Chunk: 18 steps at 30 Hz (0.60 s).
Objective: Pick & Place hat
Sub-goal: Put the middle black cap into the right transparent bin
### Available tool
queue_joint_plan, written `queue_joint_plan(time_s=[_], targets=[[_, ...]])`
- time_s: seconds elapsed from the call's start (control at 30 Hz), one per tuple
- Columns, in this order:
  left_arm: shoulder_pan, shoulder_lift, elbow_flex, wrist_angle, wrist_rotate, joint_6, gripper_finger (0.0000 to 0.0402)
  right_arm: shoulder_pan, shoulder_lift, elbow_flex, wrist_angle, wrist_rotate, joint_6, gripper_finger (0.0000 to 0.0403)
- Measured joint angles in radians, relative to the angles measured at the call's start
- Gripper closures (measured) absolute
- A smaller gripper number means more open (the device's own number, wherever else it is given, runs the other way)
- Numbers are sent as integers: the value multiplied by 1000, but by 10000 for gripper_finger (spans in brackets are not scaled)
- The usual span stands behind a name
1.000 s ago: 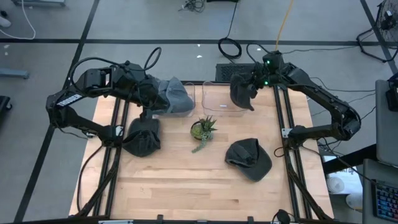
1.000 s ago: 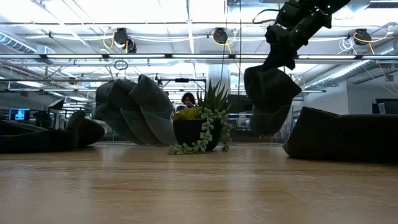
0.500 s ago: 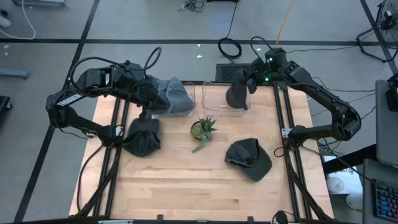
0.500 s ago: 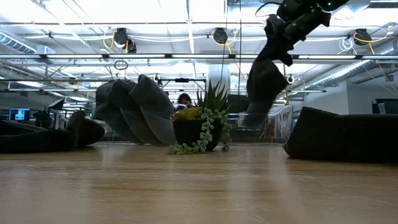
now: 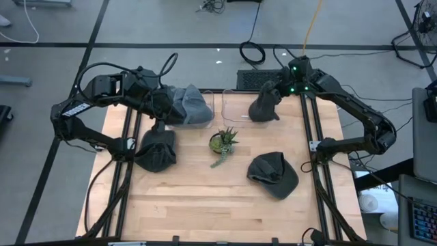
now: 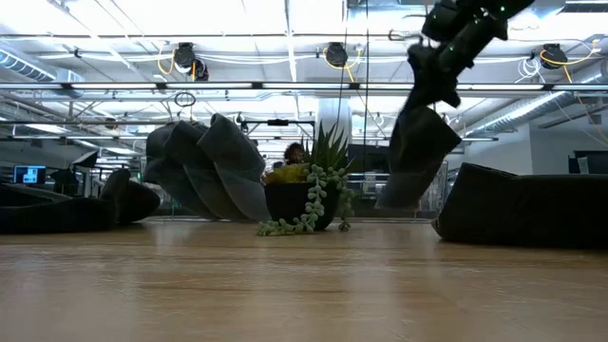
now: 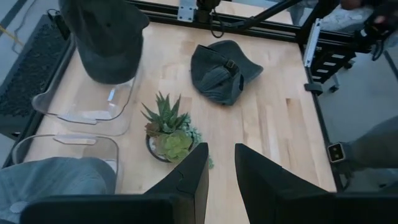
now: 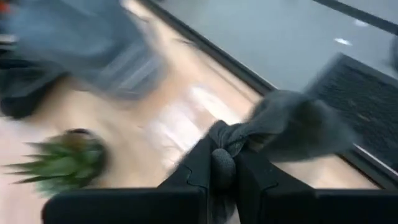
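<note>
The right gripper point(image 5: 273, 93) is hanging over the far clear bin point(image 5: 240, 109) at the back of the surface point(image 5: 205, 198), its fingers point(image 8: 208, 163) pinched tight on a bunched fold of a dark grey hat point(image 5: 263, 108) — the cap is dangling loose below, as the low view shows, clear of the wood. Gripping by a fold is letting the fabric droop straight down, which should help it drop inside the bin's walls rather than drape over a rim.

The left gripper point(image 7: 217, 171) is waiting over the neighbouring bin point(image 5: 205, 109), where a lighter grey hat point(image 5: 190, 106) is already heaped. Its fingers are standing a little apart with nothing between them, so that arm looks idle.

Two more dark hats are lying on the surface: one point(image 5: 157, 150) near the left rail, one point(image 5: 273, 174) toward the front right. The potted succulent point(image 5: 223, 142) is sitting between them — an obstacle to steer around. My read: release into the bin comes next.
</note>
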Motion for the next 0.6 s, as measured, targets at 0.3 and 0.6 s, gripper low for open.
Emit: queue_joint_plan(time_s=[0.3,0.6], targets=[[0,0,0,-1,26,-16,316,-20,2,-100,29,16,27,323],[0,2,0,16,-10,-97,316,-20,-70,-86,33,41,0,252]])
